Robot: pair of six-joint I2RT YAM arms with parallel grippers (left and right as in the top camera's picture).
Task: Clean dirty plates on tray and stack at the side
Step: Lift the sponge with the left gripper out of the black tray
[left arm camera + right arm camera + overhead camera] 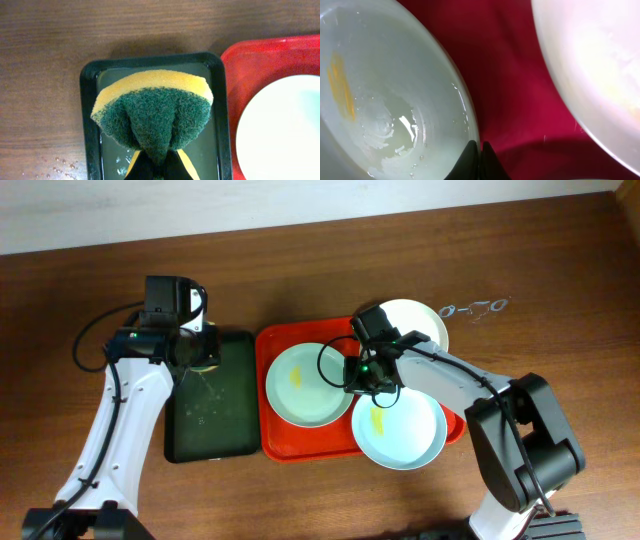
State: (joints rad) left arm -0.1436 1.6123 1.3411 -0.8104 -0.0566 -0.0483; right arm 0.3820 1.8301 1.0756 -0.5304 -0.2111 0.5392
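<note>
Left fingers (150,170), mostly hidden, clamp sponge (152,112); right fingers (470,162) pinch plate (395,100) rim.

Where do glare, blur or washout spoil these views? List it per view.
Overhead: even light, sharp throughout. Left wrist: sponge crisp, neighbouring plate washed out white. Right wrist: close-up, wet smeared plate shows a glare spot, the opposite plate is overexposed and soft.
</note>
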